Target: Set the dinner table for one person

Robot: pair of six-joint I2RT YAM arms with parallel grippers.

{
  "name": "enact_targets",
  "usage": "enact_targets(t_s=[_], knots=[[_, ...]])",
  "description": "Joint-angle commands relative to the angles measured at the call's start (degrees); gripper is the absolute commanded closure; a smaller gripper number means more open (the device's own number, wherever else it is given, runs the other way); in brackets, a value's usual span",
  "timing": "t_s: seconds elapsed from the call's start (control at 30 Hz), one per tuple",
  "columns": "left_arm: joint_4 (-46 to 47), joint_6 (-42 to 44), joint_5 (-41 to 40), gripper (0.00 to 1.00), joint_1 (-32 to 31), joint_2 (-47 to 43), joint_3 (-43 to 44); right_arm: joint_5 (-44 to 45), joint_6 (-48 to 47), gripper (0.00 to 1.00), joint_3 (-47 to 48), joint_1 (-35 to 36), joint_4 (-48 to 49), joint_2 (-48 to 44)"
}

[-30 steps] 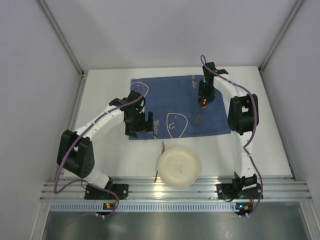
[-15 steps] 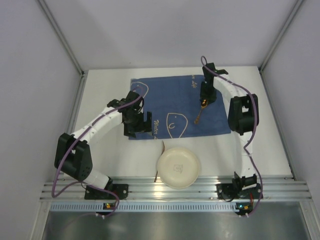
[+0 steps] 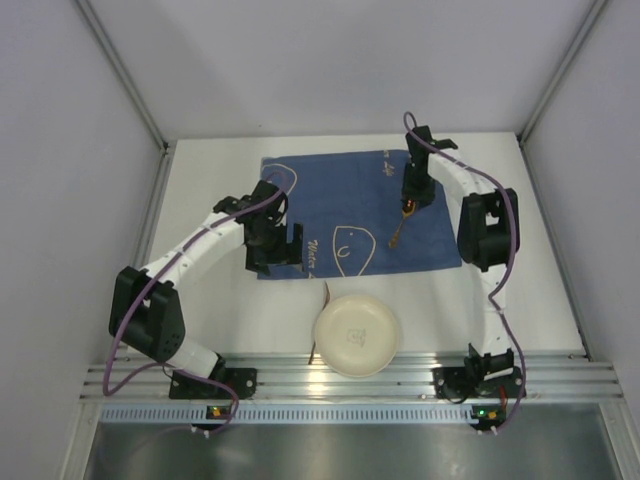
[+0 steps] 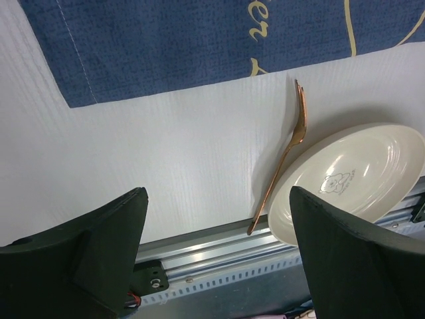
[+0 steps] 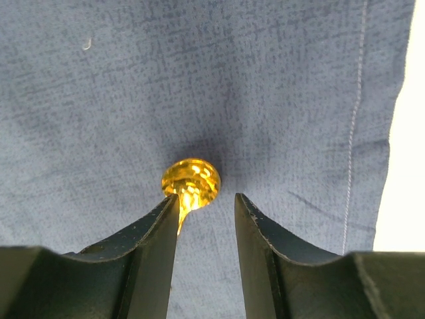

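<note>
Enclosure with plain white walls. Matte white table [image 3: 430, 300], ribbed rail [image 3: 350, 385] along the near edge. Blue cloth [image 3: 340, 195] mid-table; plate [image 3: 357, 335] and fork [image 4: 292, 153] by the rail.

Left tool [image 4: 218, 193]: fingers wide apart, empty, above bare table.

Right tool [image 5: 206, 197]: fingers narrowly apart over the cloth, gold spoon [image 5: 191, 181] at its left finger, contact unclear.

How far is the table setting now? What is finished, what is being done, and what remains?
Looks done: the cream plate lies on the dinner table by the rail, the copper fork beside it. In hand: the right gripper, open, is at the bowl of the gold spoon on the blue cloth, not gripping it. The left gripper is open, empty. Left, probably: bring the spoon to the plate.
</note>
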Motion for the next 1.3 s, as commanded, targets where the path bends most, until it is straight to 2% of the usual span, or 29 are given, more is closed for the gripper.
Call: enact_targets(t_s=[0.0, 0.27, 0.9, 1.27], knots=[[-1.98, 1.67, -1.74, 0.07, 0.07, 0.27, 2.72, 0.46, 1.07, 0.61, 2.64, -0.33, 0.72, 1.73], [-2.95, 2.81, -2.97, 0.07, 0.07, 0.54, 3.42, -2.0, 2.03, 0.61, 5.11, -0.16, 1.77, 4.45], [-2.69, 3.78, -3.42, 0.07, 0.25, 1.94, 3.16, -5.16, 3.27, 0.62, 8.53, 2.04, 1.34, 4.01], [-2.17, 3.69, -2.46, 0.07, 0.25, 1.42, 3.69, -3.32, 2.74, 0.63, 8.18, 1.95, 0.02, 3.05]])
